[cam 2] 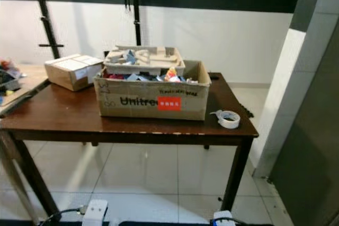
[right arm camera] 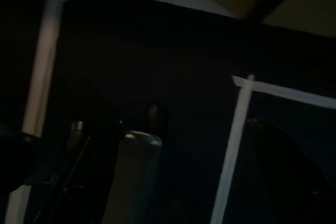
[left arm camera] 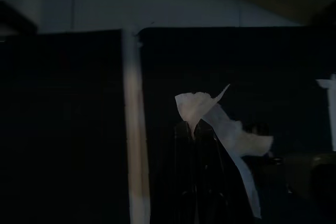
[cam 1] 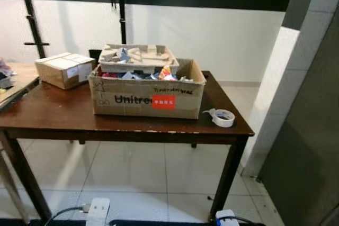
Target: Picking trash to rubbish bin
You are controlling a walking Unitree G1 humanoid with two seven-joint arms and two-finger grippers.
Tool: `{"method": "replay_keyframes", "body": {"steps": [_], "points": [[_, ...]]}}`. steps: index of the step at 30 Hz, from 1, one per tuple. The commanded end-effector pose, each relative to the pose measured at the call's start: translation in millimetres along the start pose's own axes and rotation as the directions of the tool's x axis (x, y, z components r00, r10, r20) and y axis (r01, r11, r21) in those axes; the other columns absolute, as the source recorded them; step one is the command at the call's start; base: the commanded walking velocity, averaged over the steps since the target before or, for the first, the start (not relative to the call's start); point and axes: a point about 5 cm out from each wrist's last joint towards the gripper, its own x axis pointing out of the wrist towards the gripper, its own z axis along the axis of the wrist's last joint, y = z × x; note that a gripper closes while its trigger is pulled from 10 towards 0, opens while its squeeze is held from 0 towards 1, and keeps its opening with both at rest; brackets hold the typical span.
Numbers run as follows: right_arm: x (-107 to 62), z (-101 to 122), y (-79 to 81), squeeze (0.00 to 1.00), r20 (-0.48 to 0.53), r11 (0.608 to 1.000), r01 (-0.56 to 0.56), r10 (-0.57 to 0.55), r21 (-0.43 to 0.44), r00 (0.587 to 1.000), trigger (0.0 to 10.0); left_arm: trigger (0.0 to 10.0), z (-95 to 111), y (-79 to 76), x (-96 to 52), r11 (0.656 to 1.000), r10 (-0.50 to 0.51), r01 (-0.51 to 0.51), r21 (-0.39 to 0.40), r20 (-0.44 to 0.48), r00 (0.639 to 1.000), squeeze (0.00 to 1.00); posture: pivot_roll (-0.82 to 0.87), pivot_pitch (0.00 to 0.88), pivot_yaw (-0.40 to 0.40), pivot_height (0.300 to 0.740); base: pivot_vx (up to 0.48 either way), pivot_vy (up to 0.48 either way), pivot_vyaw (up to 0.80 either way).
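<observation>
A dark wooden bench [cam 1: 63, 117] is standing on a white tiled floor [cam 1: 137, 173] against a white wall with a black stripe. An open cardboard box [cam 1: 148, 99], printed with black lettering and a red label, is sitting near the middle of the bench and is holding a jumble of colourful scraps. A grey moulded tray [cam 1: 139, 57] is resting across the back of that box. A smaller sealed carton [cam 1: 65, 69] is sitting behind and to the left of the box, apart from it. A roll of white tape [cam 1: 222, 117] is lying flat near the right front corner of the bench, just beside the box.

Only the white tops of both wrists are showing in the head views, at the bottom edge. The left wrist view is very dark: the left claw [left arm camera: 195, 129] is pinching a torn piece of white paper [left arm camera: 220, 124] between fingers drawn close together, and the paper is sticking out past the tips. The right wrist view is darker still; the right claw [right arm camera: 113, 135] is only a dim outline, and I cannot tell whether it is open or closed.
</observation>
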Motion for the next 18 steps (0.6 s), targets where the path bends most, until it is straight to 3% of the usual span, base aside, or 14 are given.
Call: {"method": "replay_keyframes", "body": {"steps": [1,18], "points": [[-0.2,-0.8,-1.0,0.0,-0.008,1.0,0.0,0.0,-0.005,1.0,10.0,10.0,-1.2,0.7,0.0,1.0,0.002,-0.002,-0.002,-0.013,1.0,0.0,0.0,0.0,-0.022,0.74,0.0,0.0,0.0],[-0.6,-3.9,-2.0,0.0,-0.023,1.0,0.01,-0.01,0.01,1.0,10.0,10.0,4.2,-8.3,2.2,0.998,-0.044,0.044,0.04,-0.005,0.999,0.0,0.0,0.0,-0.018,0.74,0.0,0.0,0.0]]}}
